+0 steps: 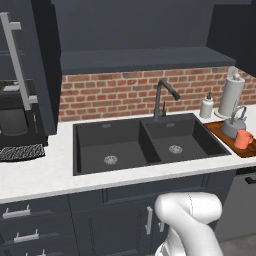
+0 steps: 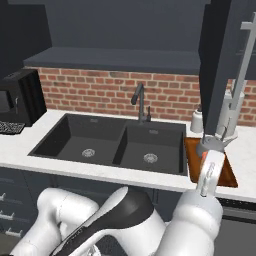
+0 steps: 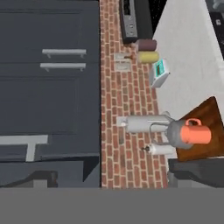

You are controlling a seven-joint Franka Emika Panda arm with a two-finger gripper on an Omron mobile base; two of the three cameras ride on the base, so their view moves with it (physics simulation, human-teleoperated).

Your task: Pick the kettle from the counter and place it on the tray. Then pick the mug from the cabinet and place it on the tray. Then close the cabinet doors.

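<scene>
The grey kettle and the orange-red mug both stand on the brown tray at the right end of the white counter. From the rolled hand view, some way off, the mug sits against the kettle on the tray. The cabinet doors stand open: one panel at the left, the other at the right with its silver bar. My white wrist rises in front of the tray, hiding most of the mug. My gripper is open and holds nothing.
A black double sink with a dark tap fills the middle of the counter. A paper-towel roll and soap dispenser stand behind the tray. A coffee machine sits at the left. Yellow and maroon tumblers stand further right.
</scene>
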